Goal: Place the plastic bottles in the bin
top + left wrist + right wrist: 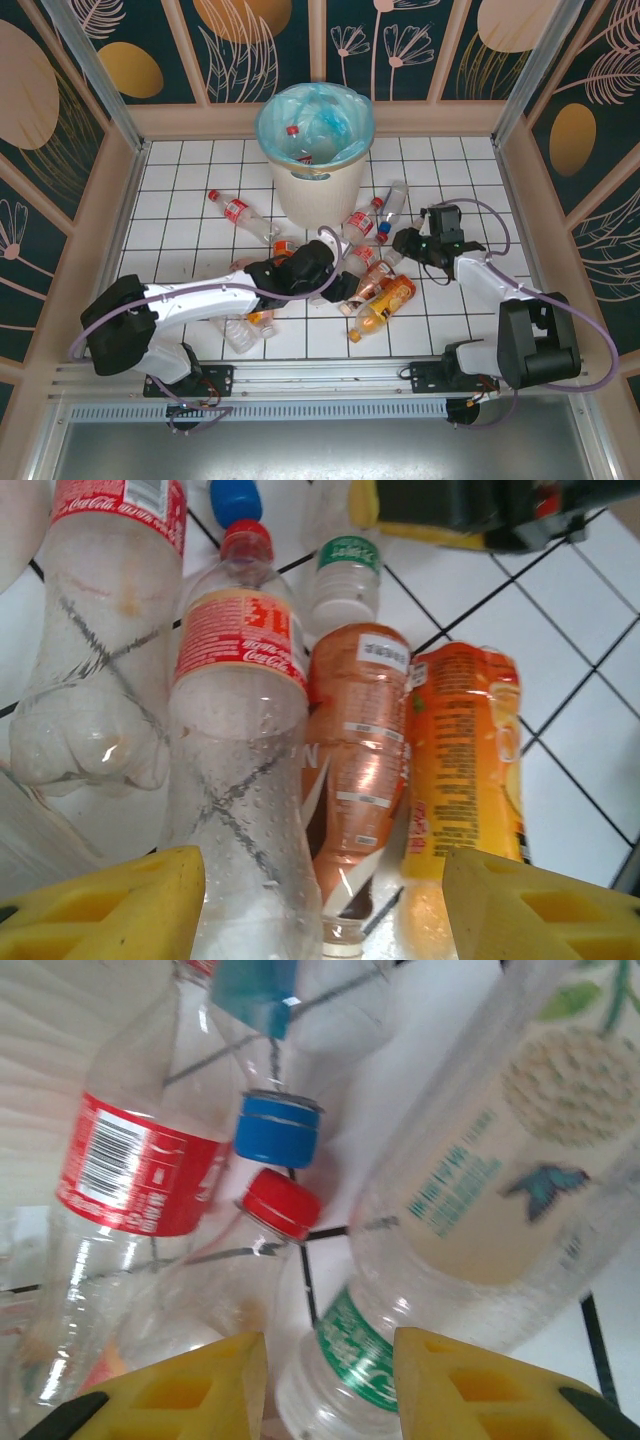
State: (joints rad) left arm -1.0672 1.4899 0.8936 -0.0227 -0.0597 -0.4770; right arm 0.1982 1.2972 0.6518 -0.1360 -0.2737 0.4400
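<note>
While the left hand (322,880) is poised low over the bench (180,180), its fingers (110,905) are set wide apart and nothing is clamped. A clear bottle (240,780) and a copper bottle (355,770) are straddled by them. Both are laid with the long axis running straight ahead of the hand, and the clear one's red cap (245,540) is pointed away from it. An orange bottle (465,760) is laid parallel, just ahead of the right finger, and its near end is hidden by that finger. The cap end of the copper bottle is nearer.

The right hand (330,1360) is held part open over the neck of a pale bottle (500,1160), at its green band (350,1345). The body is angled ahead and to the right of the hand and is blurred; the cap is cut off at the picture's lower edge. Ahead of the left finger (180,1390) a red-labelled bottle (130,1180) is seen lengthwise, both ends cut off, with a blue cap (278,1130) beside it.

The bin (312,200) is stood upright beyond both hands, and a red-capped bottle (293,132) is seen inside it.
</note>
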